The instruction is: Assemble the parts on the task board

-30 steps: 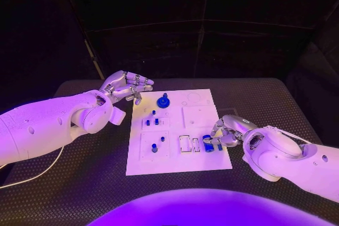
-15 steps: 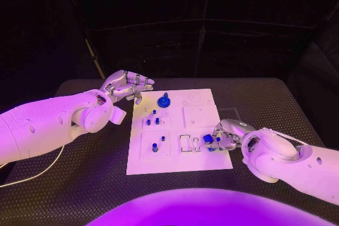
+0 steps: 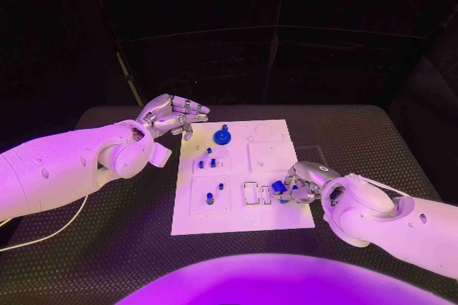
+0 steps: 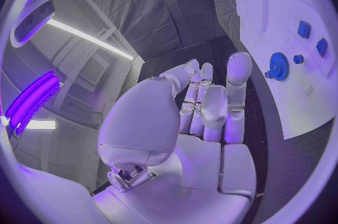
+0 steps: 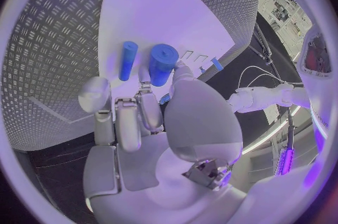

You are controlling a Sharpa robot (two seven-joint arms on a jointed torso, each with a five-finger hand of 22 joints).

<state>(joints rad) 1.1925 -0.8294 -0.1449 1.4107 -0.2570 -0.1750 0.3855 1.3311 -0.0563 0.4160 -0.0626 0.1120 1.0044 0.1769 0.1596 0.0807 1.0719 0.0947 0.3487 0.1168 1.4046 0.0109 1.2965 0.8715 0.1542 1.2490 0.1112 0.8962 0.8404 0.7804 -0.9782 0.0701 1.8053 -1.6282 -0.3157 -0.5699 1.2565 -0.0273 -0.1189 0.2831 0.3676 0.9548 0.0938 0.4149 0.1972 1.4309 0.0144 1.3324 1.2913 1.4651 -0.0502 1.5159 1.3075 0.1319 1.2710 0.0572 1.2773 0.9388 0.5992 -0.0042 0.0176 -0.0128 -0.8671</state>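
**Right hand on a blue cylinder at the board's near right corner**

You have the task board (image 3: 239,212) lying flat in the middle of the black table (image 3: 114,252), its long side running away from the robot. Near its near right corner, the right hand (image 3: 298,184) has its fingers curled down around a stubby blue cylinder (image 5: 162,63); in the right wrist view you can see the thumb and a finger pressed against its sides, so the hand grips it. Whether the cylinder's axis stands upright on the board or is tilted, you cannot tell. Just beside it stands a thin blue peg (image 5: 128,59), upright on the board and apart from the fingers.

Your left hand (image 3: 174,115) hovers off the board's far left corner, holding nothing; its fingers are bent loosely inward, with gaps between them. A blue gear (image 3: 222,137) sits on the board near that hand, without touching it. Further small blue parts (image 3: 206,164) stand in the board's left column.
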